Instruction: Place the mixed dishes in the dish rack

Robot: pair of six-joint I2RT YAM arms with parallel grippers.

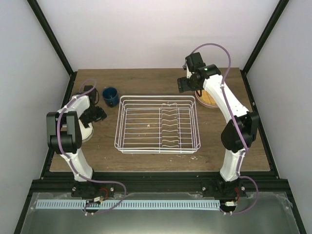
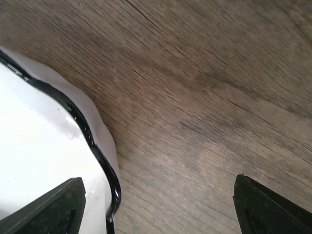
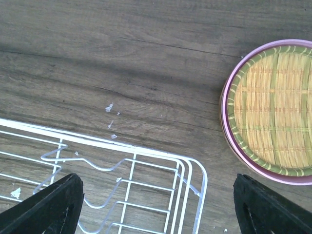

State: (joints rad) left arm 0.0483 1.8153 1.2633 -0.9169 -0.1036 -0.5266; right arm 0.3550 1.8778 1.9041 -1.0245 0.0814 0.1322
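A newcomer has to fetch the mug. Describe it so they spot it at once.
On the table sits a white wire dish rack. Just off its far left corner stands the mug: small, dark blue, the only dark dish.

Robot lab booth (plain white walls [image 1: 156,29], black frame [image 1: 50,35])

Your left arm [image 1: 78,161] and right arm [image 1: 229,100], white shells with black joints, each trail a looping purple cable [image 1: 214,45]; a green light [image 1: 209,69] glows on the right.

Blue mug [image 1: 110,96] beside dish rack [image 1: 146,124]
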